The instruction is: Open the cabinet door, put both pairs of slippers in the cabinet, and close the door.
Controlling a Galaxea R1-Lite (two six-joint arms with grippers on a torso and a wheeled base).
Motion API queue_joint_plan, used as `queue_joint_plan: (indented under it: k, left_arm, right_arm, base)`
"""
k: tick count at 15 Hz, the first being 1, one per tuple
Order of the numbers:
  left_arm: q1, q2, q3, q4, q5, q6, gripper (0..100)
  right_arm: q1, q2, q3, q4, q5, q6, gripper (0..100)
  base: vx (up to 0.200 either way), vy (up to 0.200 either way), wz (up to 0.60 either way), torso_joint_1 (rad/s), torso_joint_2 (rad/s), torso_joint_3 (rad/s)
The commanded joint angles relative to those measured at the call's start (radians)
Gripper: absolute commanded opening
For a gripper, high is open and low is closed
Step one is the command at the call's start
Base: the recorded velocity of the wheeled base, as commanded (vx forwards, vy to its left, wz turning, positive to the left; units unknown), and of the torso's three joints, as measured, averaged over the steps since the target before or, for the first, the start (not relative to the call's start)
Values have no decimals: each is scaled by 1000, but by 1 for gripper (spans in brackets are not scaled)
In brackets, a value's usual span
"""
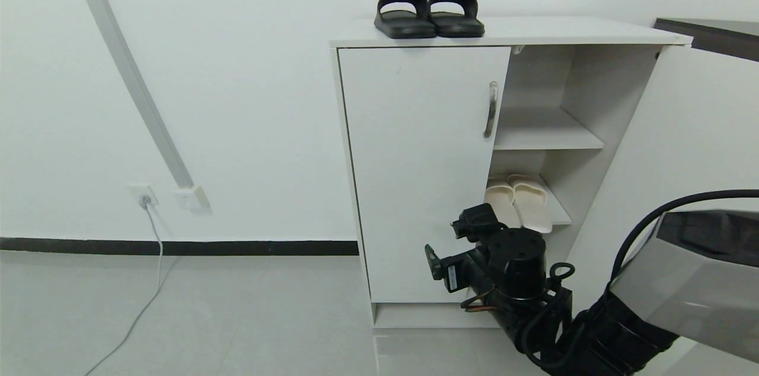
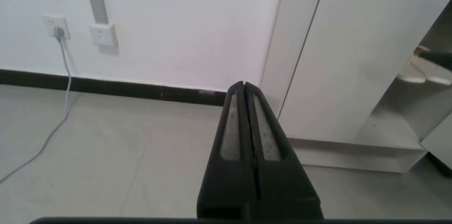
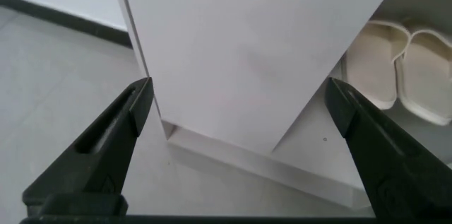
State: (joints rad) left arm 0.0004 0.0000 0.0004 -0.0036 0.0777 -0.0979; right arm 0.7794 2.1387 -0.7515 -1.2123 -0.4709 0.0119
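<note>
The white cabinet [image 1: 593,32] is standing against the wall, its left door [image 1: 415,174] shut and its right door [image 1: 682,139] swinging wide open towards the near right. The black slippers [image 1: 429,14] are sitting side by side on the cabinet's top, near its front edge, left of the middle. The white slippers [image 1: 519,201] are lying together on the lower shelf [image 1: 560,217] inside the open right half. The right tool [image 3: 239,86] is hanging low in front of the left door's lower edge, its jaws spread wide and gripping nothing. The left tool [image 2: 244,90] is hovering over the floor [image 2: 106,160] left of the cabinet, jaws pressed together with nothing between them.
</note>
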Motion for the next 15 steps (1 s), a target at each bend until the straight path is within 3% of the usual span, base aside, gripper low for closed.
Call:
queue_joint_plan:
  k: [1, 15]
  left_arm:
    - [1, 0, 0, -1, 1, 0, 0]
    - [1, 0, 0, -1, 2, 0, 0]
  right_arm:
    - [3, 3, 1, -4, 0, 0, 100]
    - [8, 4, 6, -4, 0, 0, 100]
  base:
    - [0, 0, 0, 41, -408, -330]
    - [0, 0, 0, 125, -462, -334]
